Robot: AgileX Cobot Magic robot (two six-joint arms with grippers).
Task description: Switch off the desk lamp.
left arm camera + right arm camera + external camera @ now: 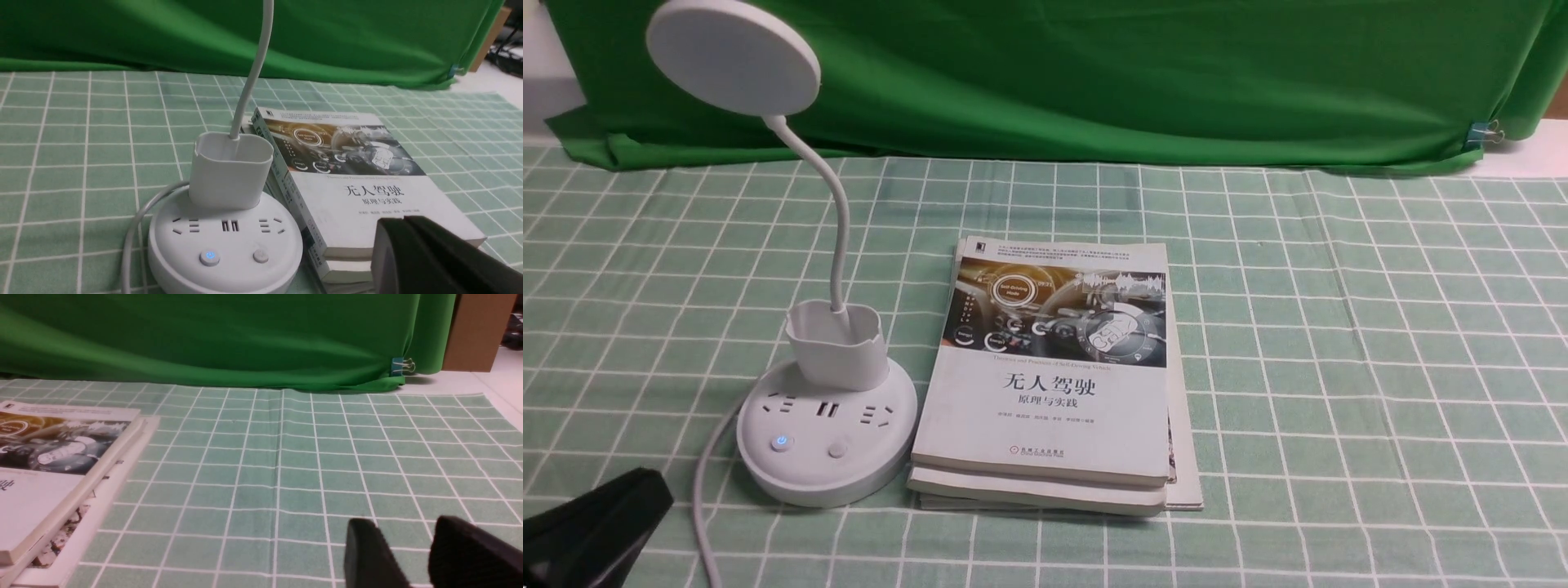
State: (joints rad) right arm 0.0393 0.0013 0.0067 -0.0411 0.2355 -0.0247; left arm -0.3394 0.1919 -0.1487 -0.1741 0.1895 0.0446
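Note:
The white desk lamp (pixel 825 425) stands at the left of the table, its disc head (pixel 733 55) raised on a thin neck above a small cup holder (pixel 836 343). Its round base carries sockets and two buttons; the left button (pixel 781 442) glows blue, the right one (pixel 837 450) is plain. The base also shows in the left wrist view (pixel 224 249), with the lit button (pixel 209 257). My left gripper (pixel 645 482) is shut and empty, high above the table at the front left, short of the base; it also shows in the left wrist view (pixel 404 220). My right gripper (pixel 402 526) is open and empty over bare cloth.
A stack of books (pixel 1054 384) lies right beside the lamp base. The lamp's white cable (pixel 704 490) runs from the base toward the front edge. A green checked cloth (pixel 1339 367) covers the table; a green backdrop (pixel 1094 73) hangs behind.

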